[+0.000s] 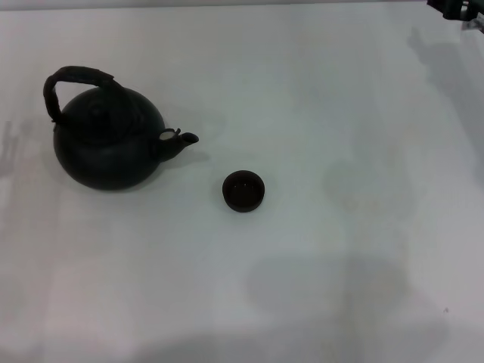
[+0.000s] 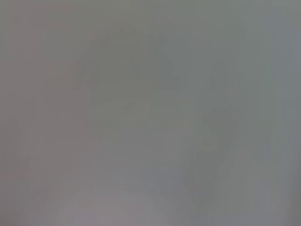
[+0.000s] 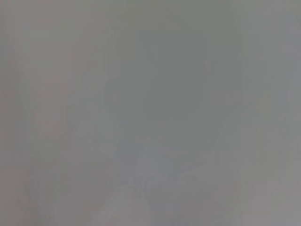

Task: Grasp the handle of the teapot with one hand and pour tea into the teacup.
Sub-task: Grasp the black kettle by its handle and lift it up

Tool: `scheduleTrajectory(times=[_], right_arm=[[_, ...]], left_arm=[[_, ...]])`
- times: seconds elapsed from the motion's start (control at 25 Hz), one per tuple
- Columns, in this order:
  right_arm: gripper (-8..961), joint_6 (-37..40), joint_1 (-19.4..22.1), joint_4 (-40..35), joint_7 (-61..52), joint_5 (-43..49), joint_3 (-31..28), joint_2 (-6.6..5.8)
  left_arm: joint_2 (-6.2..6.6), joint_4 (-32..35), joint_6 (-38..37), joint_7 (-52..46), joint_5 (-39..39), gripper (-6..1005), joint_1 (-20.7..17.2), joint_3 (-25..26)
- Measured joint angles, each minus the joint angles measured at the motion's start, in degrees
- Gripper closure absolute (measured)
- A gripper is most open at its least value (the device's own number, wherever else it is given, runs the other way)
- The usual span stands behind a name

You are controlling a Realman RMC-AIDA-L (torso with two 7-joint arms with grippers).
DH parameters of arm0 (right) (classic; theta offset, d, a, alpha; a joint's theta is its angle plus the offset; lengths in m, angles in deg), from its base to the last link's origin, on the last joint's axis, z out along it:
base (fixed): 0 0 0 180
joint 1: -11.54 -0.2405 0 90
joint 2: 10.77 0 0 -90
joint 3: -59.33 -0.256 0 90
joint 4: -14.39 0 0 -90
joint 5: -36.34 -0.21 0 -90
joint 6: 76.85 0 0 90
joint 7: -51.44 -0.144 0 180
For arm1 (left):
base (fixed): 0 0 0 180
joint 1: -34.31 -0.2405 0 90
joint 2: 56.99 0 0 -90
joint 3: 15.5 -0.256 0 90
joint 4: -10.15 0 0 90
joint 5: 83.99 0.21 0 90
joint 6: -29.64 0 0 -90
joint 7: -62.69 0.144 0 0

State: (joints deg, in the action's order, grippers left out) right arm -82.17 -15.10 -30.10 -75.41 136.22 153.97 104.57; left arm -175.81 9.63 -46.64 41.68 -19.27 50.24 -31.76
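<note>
In the head view a large round matte black teapot (image 1: 110,144) stands at the left of the white table (image 1: 318,113), its short spout (image 1: 184,141) pointing right. Its dark, rough arched handle (image 1: 76,79) loops over the lid. A tiny dark round teacup (image 1: 243,190) stands upright on the table to the right of the spout, apart from the pot. A bit of dark hardware of my right arm (image 1: 457,9) shows at the far right top corner. My left gripper is out of view. Both wrist views show only blank grey surface.
Soft shadows lie on the table at the near middle (image 1: 340,302) and the far right. Nothing else stands on the table.
</note>
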Motion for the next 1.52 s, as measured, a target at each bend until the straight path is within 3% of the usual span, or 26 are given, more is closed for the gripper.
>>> scheduleTrajectory(times=[0.2,0.32,0.56,0.88,1.16,1.52], right_arm=[[81,-20.6,-0.5,0.6,-1.0,2.7,15.2,0.34],[84,-25.7,-1.2,1.3,-1.9,2.4,19.1,0.47],[92,-25.2,-0.8,2.6,-5.2,-4.5,18.7,0.35],[95,-23.2,0.0,2.9,-5.5,-6.4,17.5,0.34],[97,-22.4,-0.8,0.7,-5.8,-7.8,21.6,0.76],[116,-21.9,-0.3,-4.7,-6.1,-10.3,22.7,0.61]], left_arm=[[-0.03,0.0,0.0,0.0,0.4,361,-0.7,0.0],[-0.07,-0.1,-0.2,-0.1,1.0,362,-0.8,0.0],[0.0,0.0,-0.2,-0.2,2.4,361,-0.5,0.0],[-0.06,0.0,-0.1,-0.2,3.2,361,0.0,0.0],[-0.09,-0.2,0.0,-0.1,3.4,362,0.6,0.0],[-0.09,-0.1,0.0,-0.1,3.4,361,0.7,0.0]])
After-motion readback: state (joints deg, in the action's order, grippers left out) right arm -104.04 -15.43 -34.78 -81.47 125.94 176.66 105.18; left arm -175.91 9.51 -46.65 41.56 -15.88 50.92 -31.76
